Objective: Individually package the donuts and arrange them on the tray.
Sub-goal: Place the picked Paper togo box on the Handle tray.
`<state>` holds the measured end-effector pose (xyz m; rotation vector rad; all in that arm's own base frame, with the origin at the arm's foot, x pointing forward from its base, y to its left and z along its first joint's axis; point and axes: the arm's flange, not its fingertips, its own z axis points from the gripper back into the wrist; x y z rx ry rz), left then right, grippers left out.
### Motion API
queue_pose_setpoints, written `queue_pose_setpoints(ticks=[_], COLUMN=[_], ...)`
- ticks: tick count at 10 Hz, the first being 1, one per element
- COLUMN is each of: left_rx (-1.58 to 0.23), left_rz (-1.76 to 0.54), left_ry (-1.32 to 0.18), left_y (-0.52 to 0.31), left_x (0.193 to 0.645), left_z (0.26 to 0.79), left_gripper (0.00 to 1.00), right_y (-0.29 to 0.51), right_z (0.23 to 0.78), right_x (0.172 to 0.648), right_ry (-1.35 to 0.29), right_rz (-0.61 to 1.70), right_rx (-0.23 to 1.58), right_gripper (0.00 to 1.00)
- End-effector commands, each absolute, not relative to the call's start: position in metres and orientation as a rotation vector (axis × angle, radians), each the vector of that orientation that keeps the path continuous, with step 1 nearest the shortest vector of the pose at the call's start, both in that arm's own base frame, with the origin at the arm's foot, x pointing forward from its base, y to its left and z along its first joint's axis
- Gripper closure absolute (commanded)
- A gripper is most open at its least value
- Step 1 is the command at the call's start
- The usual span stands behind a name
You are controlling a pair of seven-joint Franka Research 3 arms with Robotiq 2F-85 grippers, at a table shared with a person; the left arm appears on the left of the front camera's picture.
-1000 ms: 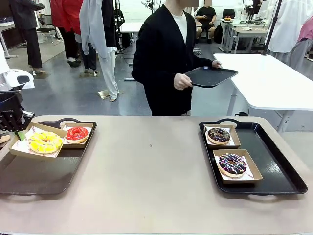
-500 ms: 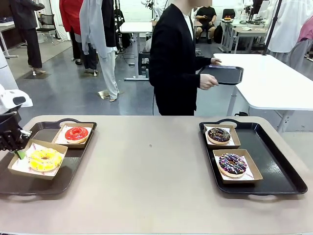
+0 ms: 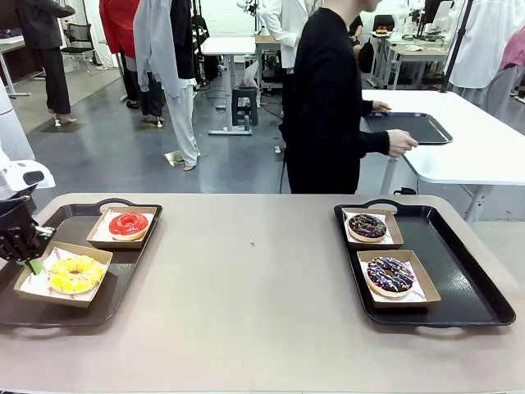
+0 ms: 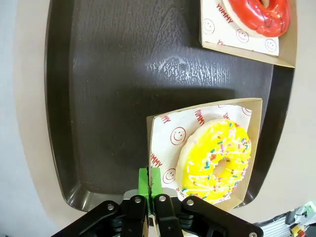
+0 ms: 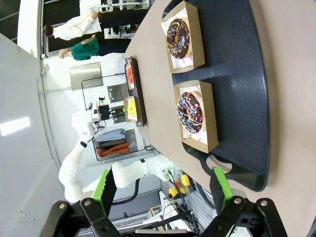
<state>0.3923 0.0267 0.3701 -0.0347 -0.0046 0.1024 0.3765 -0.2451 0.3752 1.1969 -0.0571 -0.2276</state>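
The left gripper is closed on the edge of the yellow donut's box over the left tray, while the right gripper stands fully open w/ nothing in it.

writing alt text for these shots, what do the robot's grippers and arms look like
The left gripper has a black angular metal body with silver screws and bright green finger pads. The right gripper matches: black linkage fingers, round silver bolts, long green pads. In the front view a white arm casing sits above the left gripper's black body.

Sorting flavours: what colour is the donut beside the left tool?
Yellow donut with sprinkles; left wrist view.
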Motion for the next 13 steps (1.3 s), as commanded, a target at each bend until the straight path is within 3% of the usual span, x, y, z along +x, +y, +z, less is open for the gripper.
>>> queue_pose_setpoints(ticks=[1, 4, 5, 6, 7, 8, 9, 10, 11, 12, 13], left_rx=[-0.034, -0.035, -0.041, -0.045, -0.047, -0.046, -0.047, -0.052, -0.054, -0.056, -0.065], left_rz=[0.073, 0.076, 0.078, 0.080, 0.079, 0.078, 0.077, 0.072, 0.072, 0.063, 0.057], left_ry=[0.009, 0.007, 0.004, -0.001, -0.004, -0.004, -0.005, -0.007, -0.014, -0.021, -0.024], left_y=[0.029, 0.029, 0.028, 0.028, 0.027, 0.027, 0.025, 0.025, 0.025, 0.025, 0.024], left_x=[0.397, 0.401, 0.402, 0.402, 0.402, 0.403, 0.403, 0.400, 0.397, 0.392, 0.385], left_z=[0.364, 0.360, 0.361, 0.361, 0.362, 0.362, 0.364, 0.371, 0.378, 0.386, 0.396], left_gripper=[0.99, 0.99, 0.61, 0.40, 0.03, 0.00, 0.28, 0.00, 0.09, 0.00, 0.00], right_y=[-0.243, -0.243, -0.243, -0.243, -0.243, -0.243, -0.243, -0.243, -0.243, -0.243, -0.243], right_z=[0.378, 0.378, 0.378, 0.378, 0.378, 0.378, 0.378, 0.378, 0.378, 0.378, 0.378], right_x=[0.374, 0.374, 0.374, 0.374, 0.374, 0.374, 0.374, 0.374, 0.374, 0.374, 0.374], right_ry=[-0.058, -0.058, -0.058, -0.058, -0.058, -0.058, -0.058, -0.058, -0.058, -0.058, -0.058], right_rz=[-0.233, -0.233, -0.233, -0.233, -0.233, -0.233, -0.233, -0.233, -0.233, -0.233, -0.233], right_rx=[1.200, 1.200, 1.200, 1.200, 1.200, 1.200, 1.200, 1.200, 1.200, 1.200, 1.200], right_gripper=[0.00, 0.00, 0.00, 0.00, 0.00, 0.00, 0.00, 0.00, 0.00, 0.00, 0.00])
